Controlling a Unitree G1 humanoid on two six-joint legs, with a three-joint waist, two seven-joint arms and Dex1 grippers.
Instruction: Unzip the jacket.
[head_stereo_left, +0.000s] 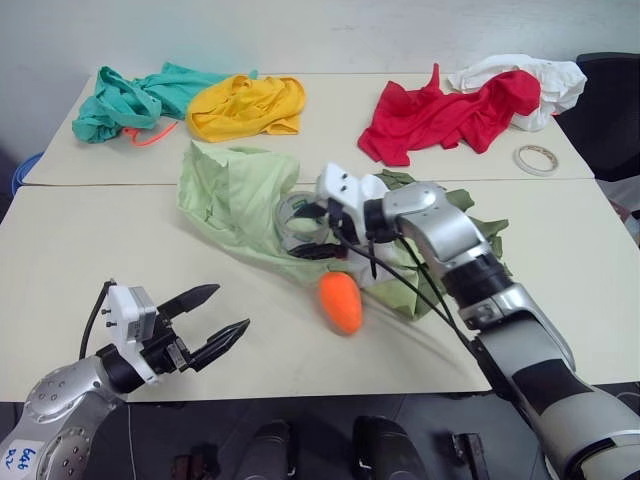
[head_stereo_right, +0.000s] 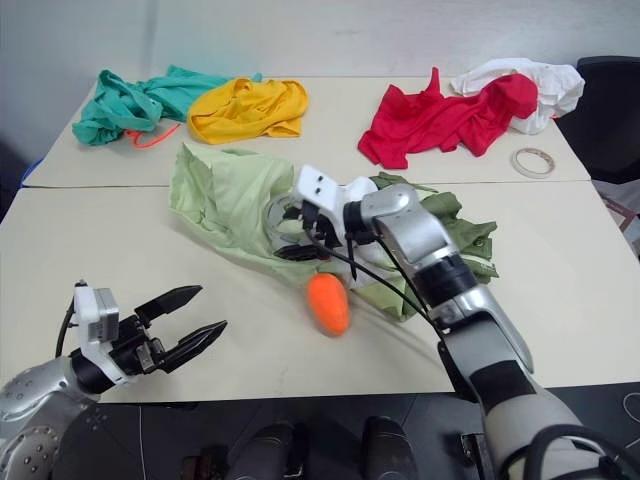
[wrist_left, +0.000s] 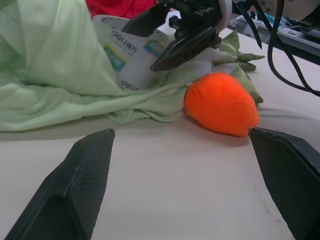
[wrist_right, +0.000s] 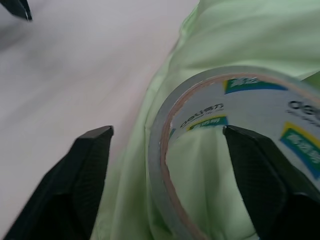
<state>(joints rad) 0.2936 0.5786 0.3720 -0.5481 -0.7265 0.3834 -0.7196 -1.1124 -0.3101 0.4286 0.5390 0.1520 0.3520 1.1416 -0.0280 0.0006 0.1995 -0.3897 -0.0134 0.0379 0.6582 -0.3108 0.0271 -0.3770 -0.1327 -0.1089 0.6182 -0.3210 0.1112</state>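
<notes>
Nearest us, left gripper (head_stereo_left: 225, 315) hangs spread wide over bare table (head_stereo_left: 90, 260). Jacket (head_stereo_left: 235, 195) lies crumpled mid-table, stretching across to the right. Right gripper (head_stereo_left: 322, 232) is right on it, jaws parted around a tape roll (wrist_right: 220, 125) — clearly the closer arm.

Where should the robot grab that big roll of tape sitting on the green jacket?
Best guess: pinch the tape roll across its wall, one finger inside the hole, one outside. It rests open side up on the jacket, so coming from above fits. The right end effector is already there, one finger in the ring. The orange toy lies clear of it.
</notes>
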